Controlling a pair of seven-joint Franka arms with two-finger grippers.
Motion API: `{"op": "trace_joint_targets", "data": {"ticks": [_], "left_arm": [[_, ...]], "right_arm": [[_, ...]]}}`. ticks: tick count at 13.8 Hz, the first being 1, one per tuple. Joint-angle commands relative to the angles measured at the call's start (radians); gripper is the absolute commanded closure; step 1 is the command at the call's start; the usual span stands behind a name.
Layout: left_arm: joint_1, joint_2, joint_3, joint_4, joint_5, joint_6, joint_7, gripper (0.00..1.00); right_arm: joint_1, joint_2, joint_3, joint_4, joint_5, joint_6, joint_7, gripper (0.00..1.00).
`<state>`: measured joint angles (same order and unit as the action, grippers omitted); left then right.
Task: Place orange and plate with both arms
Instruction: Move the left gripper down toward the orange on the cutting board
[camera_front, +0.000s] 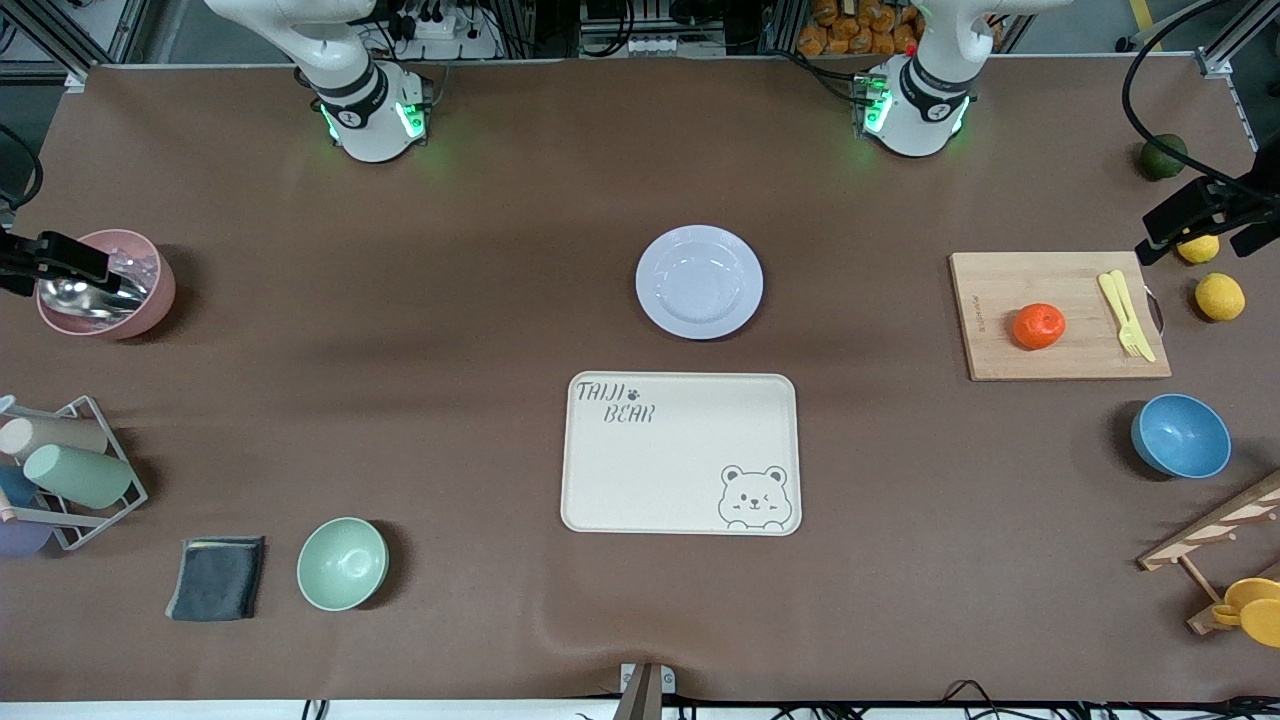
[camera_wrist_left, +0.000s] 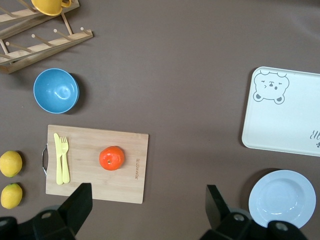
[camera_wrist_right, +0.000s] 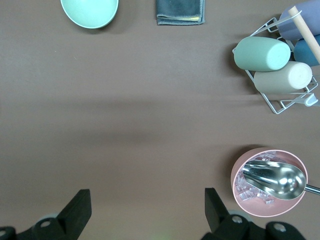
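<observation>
The orange (camera_front: 1038, 326) sits on a wooden cutting board (camera_front: 1000, 290) toward the left arm's end of the table. The pale lavender plate (camera_front: 699, 281) lies empty at the table's middle, farther from the front camera than the cream bear tray (camera_front: 680, 452). Both hands show in the front view. In the left wrist view my left gripper (camera_wrist_left: 148, 200) hangs high and open over bare cloth, between the board (camera_wrist_left: 125, 180) with the orange (camera_wrist_left: 112, 158) and the plate (camera_wrist_left: 282, 199). My right gripper (camera_wrist_right: 146, 200) is open and empty over bare cloth beside a pink bowl (camera_wrist_right: 269, 181).
Yellow cutlery (camera_front: 1126, 312) lies on the board. Two lemons (camera_front: 1219, 296), a dark green fruit (camera_front: 1163, 156), a blue bowl (camera_front: 1181, 436) and a wooden rack (camera_front: 1215, 530) are nearby. At the right arm's end are a cup rack (camera_front: 70, 470), a grey cloth (camera_front: 216, 578) and a green bowl (camera_front: 342, 563).
</observation>
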<state>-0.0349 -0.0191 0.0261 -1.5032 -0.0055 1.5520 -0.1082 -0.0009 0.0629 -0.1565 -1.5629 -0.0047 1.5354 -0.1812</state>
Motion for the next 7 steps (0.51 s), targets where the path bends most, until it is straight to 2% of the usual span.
{"op": "trace_joint_targets", "data": {"ticks": [1,5,7], "left_arm": [[0.003,-0.024,0.000,-0.020,0.001,0.011,0.001,0.00],[0.006,-0.018,0.003,-0.017,0.013,0.007,0.001,0.00],[0.048,0.017,0.000,-0.031,0.012,-0.016,0.012,0.00]], "right_arm": [[0.009,0.005,-0.003,0.011,0.002,-0.014,0.016,0.00],[0.007,0.005,-0.003,0.009,0.002,-0.015,0.016,0.00],[0.006,0.005,-0.005,0.009,0.002,-0.015,0.016,0.00]]}}
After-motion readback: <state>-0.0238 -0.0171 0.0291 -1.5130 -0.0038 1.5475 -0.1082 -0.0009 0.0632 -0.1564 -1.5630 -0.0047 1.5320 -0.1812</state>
